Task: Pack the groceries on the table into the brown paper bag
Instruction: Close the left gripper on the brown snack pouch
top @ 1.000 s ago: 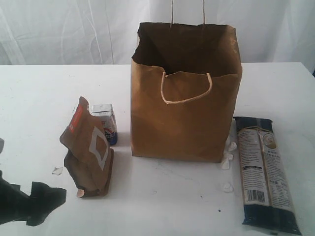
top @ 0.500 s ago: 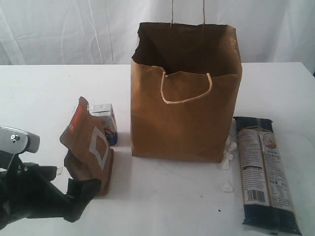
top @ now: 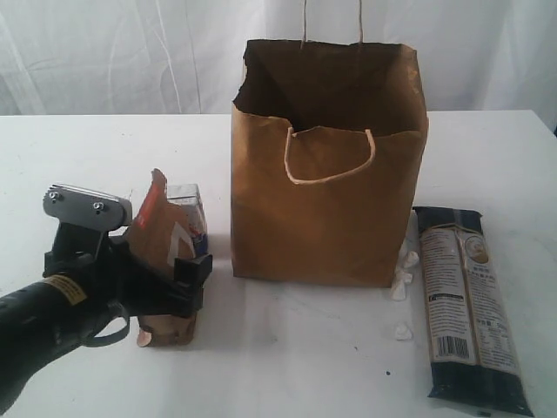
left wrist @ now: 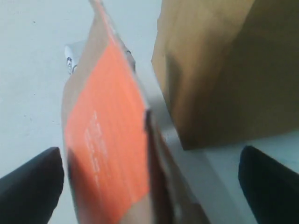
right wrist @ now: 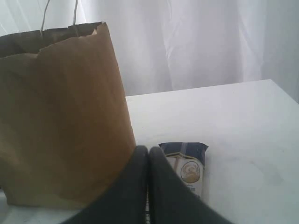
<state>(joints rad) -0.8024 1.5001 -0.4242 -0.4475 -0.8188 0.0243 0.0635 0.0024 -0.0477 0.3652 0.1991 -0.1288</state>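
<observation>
The brown foil pouch (top: 159,233) with its orange-red strip (left wrist: 107,135) stands on the white table (top: 305,366), left of the brown paper bag (top: 326,200). My left gripper (top: 165,280) straddles the pouch, open, with one dark finger (left wrist: 32,186) on each side. Behind the pouch is the small white-blue carton (top: 193,218). To the right of the bag lies the long dark pasta packet (top: 466,305). My right gripper (right wrist: 148,156) is shut and empty, raised beside the bag (right wrist: 60,116), with the packet (right wrist: 187,170) just beyond it. The jar, bottle and tin can are out of view.
Small white flakes (top: 402,279) lie by the bag's right bottom corner. A white curtain (top: 104,52) hangs behind the table. The bag's mouth is open at the top, its pale cord handles (top: 331,165) hanging in front and standing up at the back.
My left arm has come in from the lower left edge and risen up to the pouch, its fingers now on either side of it. The pouch has shifted slightly.
</observation>
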